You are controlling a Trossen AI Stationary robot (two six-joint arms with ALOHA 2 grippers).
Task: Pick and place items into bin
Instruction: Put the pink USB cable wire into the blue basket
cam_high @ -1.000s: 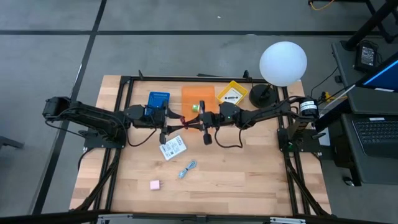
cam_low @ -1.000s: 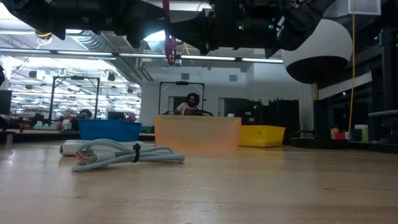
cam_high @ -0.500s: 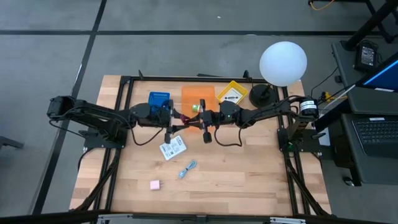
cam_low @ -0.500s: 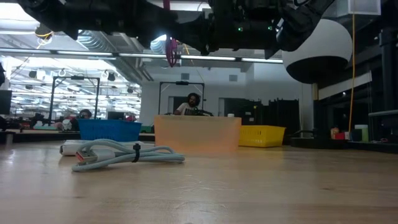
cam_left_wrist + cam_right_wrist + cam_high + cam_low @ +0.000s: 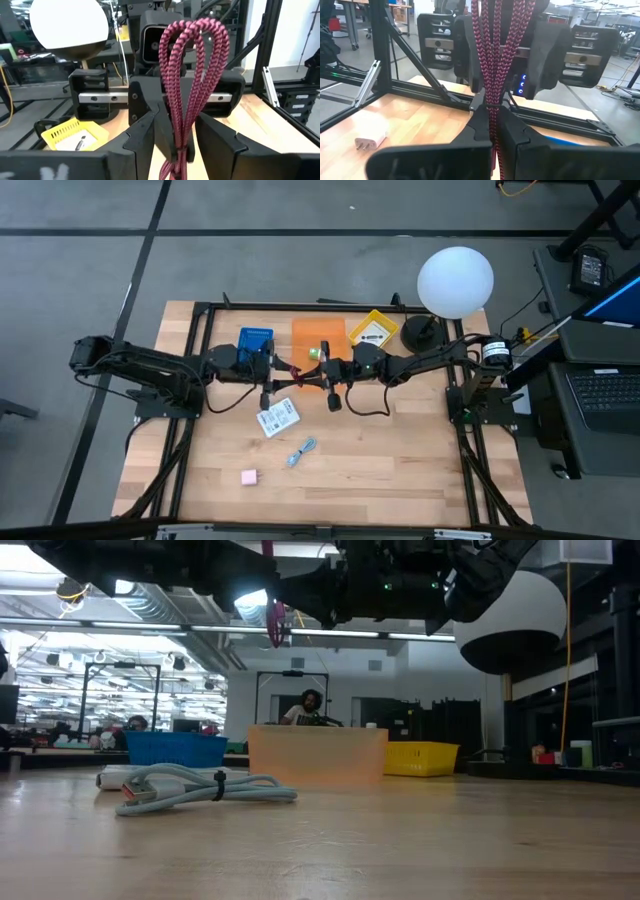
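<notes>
The dark-red cord (image 5: 291, 372) is a bundle of loops held in the air over the table's middle, in front of the orange bin (image 5: 318, 335). My right gripper (image 5: 492, 107) comes from the table's right and is shut on it. Facing it from the left, my left gripper (image 5: 180, 112) is open, with a finger on each side of the strands (image 5: 192, 65); I cannot tell whether they touch. On the table lie a white printed packet (image 5: 278, 417), a light-blue cord (image 5: 301, 450) and a pink cube (image 5: 248, 477). My right gripper pinches the bundled strands of the dark-red cord (image 5: 493, 97) between its two fingers, coming level from the table's right and lying across the strands. The cord is lifted clear and runs upright through the hold, loops rising above it and a loop end (image 5: 276, 625) hanging below.
Blue bin (image 5: 255, 340), orange bin and yellow bin (image 5: 372, 330) stand in a row at the far edge; the yellow one holds a white packet. A greenish bit (image 5: 313, 353) sits at the orange bin's middle. A white globe lamp (image 5: 455, 280) stands far right.
My left arm moved a little toward the table's right, closer to the right gripper, then drew back toward the left. The dark-red cord stayed lifted between the two grippers.
</notes>
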